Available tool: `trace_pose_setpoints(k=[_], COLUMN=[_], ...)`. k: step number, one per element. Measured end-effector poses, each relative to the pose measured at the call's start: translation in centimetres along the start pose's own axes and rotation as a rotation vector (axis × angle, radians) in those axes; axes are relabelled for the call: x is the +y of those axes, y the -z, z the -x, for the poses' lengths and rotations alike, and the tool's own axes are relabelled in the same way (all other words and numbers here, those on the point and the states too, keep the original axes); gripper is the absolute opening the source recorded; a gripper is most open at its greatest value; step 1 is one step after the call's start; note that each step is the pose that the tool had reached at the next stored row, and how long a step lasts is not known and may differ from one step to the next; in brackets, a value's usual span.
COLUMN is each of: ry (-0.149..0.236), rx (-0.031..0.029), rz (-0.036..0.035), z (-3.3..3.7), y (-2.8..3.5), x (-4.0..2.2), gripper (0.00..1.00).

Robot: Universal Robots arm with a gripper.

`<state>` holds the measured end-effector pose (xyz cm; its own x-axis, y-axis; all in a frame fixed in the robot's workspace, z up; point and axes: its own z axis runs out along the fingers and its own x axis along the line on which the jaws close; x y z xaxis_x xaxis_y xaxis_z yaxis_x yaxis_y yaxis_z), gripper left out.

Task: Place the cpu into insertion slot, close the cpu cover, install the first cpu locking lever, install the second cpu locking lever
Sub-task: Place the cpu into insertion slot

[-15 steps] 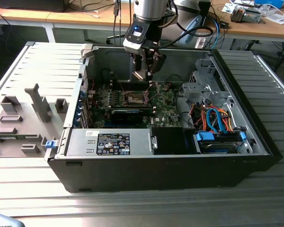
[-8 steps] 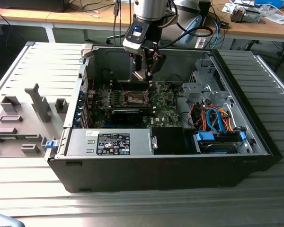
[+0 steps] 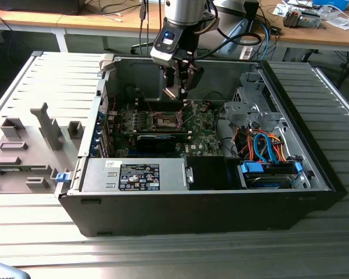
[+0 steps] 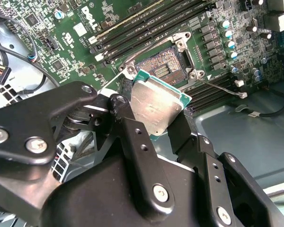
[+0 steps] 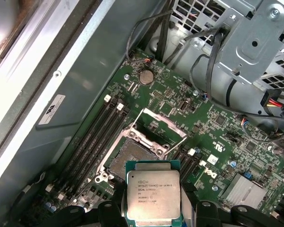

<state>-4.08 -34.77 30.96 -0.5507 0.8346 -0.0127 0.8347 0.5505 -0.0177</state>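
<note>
Holds the cpu (image 5: 154,195) clamped in the end effector (image 3: 178,92), black fingers (image 4: 132,137) pressed against two opposite edges, silvery-grey face and green border turned toward both wrist views. Carries it in the air inside the open computer case (image 3: 192,215), over the green motherboard (image 3: 206,136), clear of the board and not seated. Puts the end effector at about twelve o'clock from the insertion slot (image 3: 166,120) in the exterior view, raised above it and not touching. Leaves the insertion slot bare, dark centre open inside the silvery rim. Shows the cpu cover (image 5: 163,123) swung up off the slot, standing tilted along one side of it, with board visible through its window. Shows a thin wire lever (image 4: 217,85) lying free just beside the slot in the second wrist view, long black memory slots (image 5: 97,137) running along the slot's flank, and a round coin battery (image 5: 146,76) farther off on the board. In the exterior view, sets blue and orange cables (image 3: 267,145) at four o'clock from the slot and a grey fixture tray (image 3: 29,145) at nine o'clock from the case, all on a ribbed metal surface (image 3: 163,256)
</note>
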Motion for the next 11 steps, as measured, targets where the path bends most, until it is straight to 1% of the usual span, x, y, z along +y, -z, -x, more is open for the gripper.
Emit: trace_pose_setpoints(k=[11], ry=[-0.012], rx=[-0.0013], rz=[-0.0011], z=[0.00], y=[-0.01], x=[0.00], gripper=[0.55])
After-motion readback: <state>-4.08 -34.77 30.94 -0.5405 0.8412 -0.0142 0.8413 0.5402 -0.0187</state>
